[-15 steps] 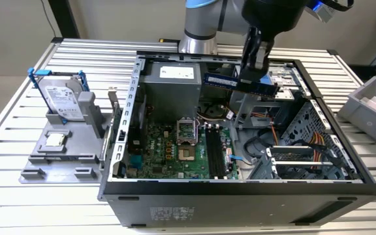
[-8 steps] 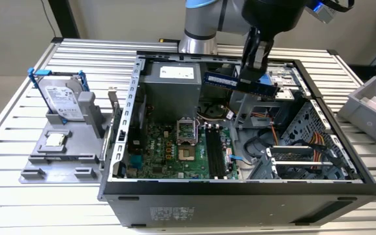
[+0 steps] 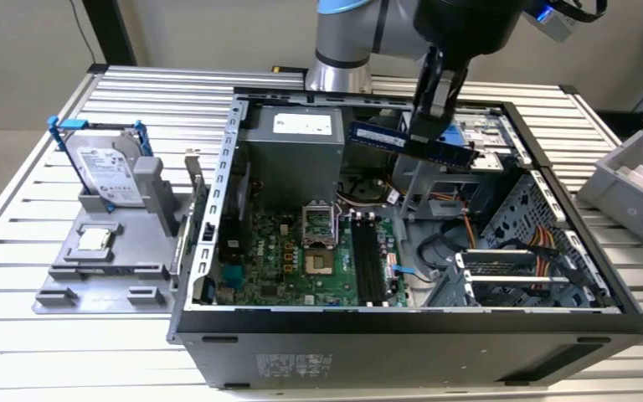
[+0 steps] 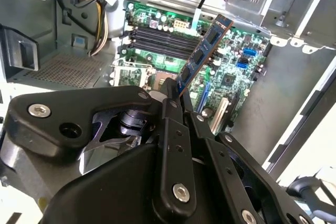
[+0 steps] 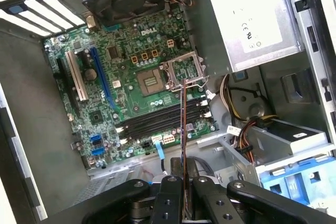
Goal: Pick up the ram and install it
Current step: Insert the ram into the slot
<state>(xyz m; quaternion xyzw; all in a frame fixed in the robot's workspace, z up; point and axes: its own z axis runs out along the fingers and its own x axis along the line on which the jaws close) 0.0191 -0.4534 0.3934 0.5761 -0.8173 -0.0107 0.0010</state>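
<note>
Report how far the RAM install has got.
Done: the long blue-green ram stick is picked up, with the gripper fingers shut on it. In hand: it hangs in the air above the open grey computer case, apart from the green motherboard. Left: seating it; the black memory slots look empty.

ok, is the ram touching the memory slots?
Apart. Exterior view: the ram, held in the claw, hangs well above the memory slots.

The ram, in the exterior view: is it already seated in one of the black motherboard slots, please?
No, the gripper holds the ram in the air above the open case, clear of the slots.
</note>
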